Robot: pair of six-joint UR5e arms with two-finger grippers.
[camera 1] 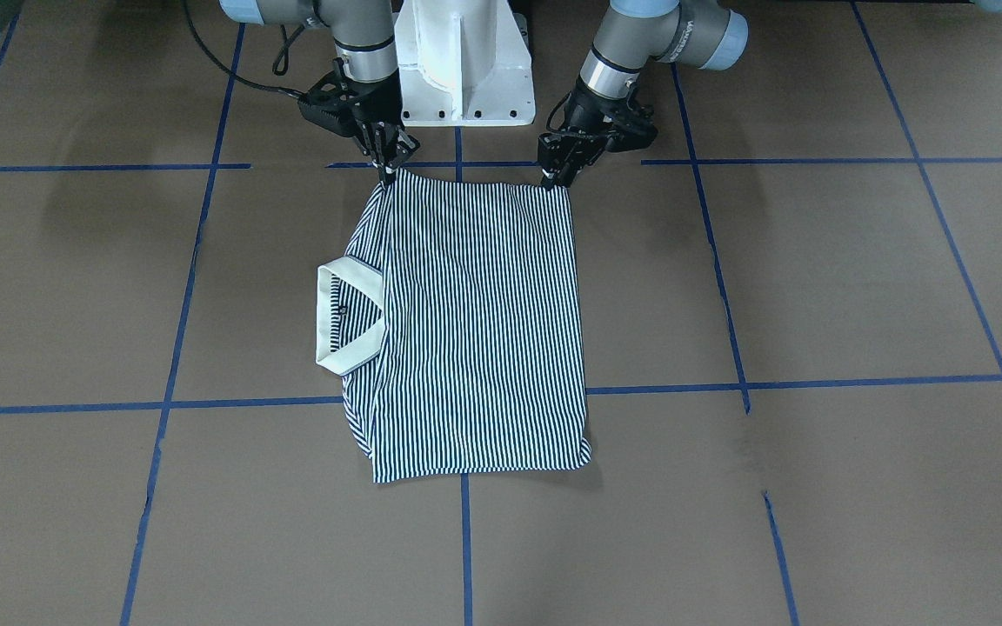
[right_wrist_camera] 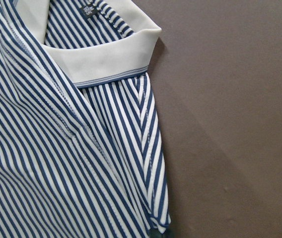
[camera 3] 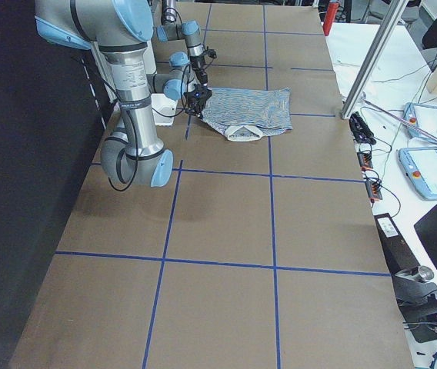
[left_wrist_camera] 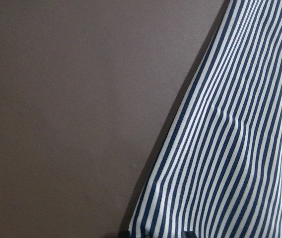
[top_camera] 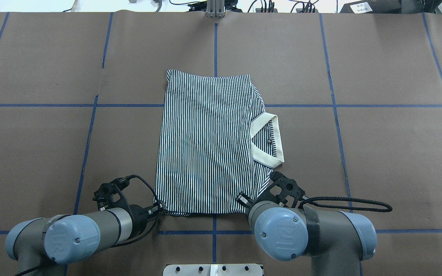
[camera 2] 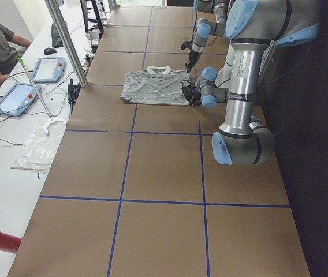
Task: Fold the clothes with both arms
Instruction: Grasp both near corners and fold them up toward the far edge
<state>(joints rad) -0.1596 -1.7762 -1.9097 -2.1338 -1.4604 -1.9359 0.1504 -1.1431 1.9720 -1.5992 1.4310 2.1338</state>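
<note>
Front view: a folded striped polo shirt (camera 1: 475, 330) lies at the middle of the table (camera 1: 814, 278), collar (camera 1: 331, 317) toward the robot's right. The right gripper (camera 1: 390, 172) pinches 1 corner of the shirt's robot-side edge, fingers closed on fabric; the left gripper is still closing at the other corner. Overhead view: the shirt straddles the centre tape line (top_camera: 215, 46).

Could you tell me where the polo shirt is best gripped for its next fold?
Pinch the polo shirt at its two corners nearest the robot, coming from the robot's side: that edge lies straight and flat, beside the left tool and right tool.
</note>
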